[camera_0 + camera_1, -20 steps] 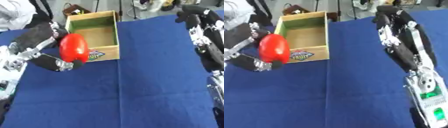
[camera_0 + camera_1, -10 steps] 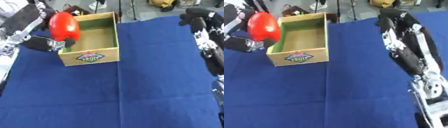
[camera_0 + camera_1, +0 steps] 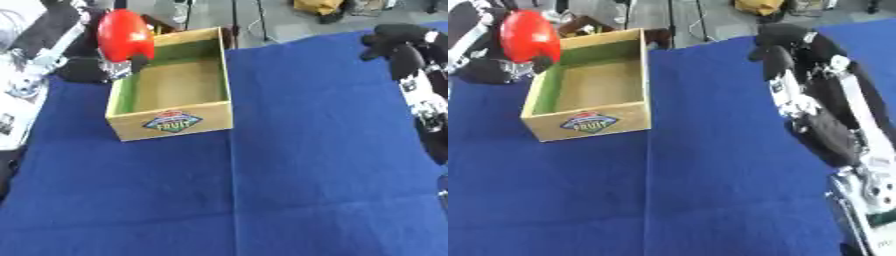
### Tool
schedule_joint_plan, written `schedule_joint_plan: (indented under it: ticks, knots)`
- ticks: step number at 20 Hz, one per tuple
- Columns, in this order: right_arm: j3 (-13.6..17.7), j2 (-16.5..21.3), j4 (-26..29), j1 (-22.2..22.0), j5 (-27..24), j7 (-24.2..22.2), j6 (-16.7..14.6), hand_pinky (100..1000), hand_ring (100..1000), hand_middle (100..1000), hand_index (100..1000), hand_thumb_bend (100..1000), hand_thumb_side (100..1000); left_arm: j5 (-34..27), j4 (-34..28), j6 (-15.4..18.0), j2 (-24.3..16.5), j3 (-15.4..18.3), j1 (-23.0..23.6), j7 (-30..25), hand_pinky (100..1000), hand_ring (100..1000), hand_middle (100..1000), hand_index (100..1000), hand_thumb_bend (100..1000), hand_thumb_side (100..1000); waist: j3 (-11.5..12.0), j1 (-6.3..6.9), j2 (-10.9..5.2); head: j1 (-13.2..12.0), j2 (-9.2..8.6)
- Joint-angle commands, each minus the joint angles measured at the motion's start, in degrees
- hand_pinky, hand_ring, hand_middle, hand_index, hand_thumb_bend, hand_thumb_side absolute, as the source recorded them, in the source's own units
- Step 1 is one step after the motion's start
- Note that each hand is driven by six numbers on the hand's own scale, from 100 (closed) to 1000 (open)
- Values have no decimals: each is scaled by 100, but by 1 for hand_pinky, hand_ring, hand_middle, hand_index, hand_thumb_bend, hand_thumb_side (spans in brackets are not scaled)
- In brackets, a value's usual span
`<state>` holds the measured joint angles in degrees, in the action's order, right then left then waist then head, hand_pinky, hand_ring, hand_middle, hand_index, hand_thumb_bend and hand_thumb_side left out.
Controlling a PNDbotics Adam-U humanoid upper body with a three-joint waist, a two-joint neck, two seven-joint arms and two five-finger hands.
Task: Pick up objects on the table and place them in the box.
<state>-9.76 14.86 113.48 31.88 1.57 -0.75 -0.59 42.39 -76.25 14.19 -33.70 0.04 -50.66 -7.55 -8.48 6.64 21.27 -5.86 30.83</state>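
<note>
A round red object (image 3: 125,36) hangs in my left hand (image 3: 94,69), whose fingers curl round it, above the left rim of the box. The box (image 3: 171,111) is an open wooden one with green inner walls, a bare floor and a fruit label on its front, standing at the back left of the blue cloth. My right hand (image 3: 778,44) is held up at the right, away from the box, its dark fingers curled and holding nothing.
A blue cloth (image 3: 289,180) covers the table. Beyond its far edge lies a grey floor with cables and stands (image 3: 234,15). My right forearm (image 3: 824,125) runs down the right side of the right eye view.
My left hand has carried the red object up and toward the box's left rim. The camera has tilted, so the box sits lower in the picture.
</note>
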Motion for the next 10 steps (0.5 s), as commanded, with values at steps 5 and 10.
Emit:
schedule_joint_plan:
  ticks: [5,10]
  knots:
    - [-88,-24,111,164,-86,-133,-18,974,860,596,805,100,582,102,877,330,-130,278,-513,574,100,186,209,456,365,800,-174,34,-44,-205,-220]
    - [-152,-61,111,256,-133,-218,-37,975,860,596,805,100,582,305,1377,489,-140,366,-734,979,100,194,203,448,381,795,-370,80,35,-376,-322]
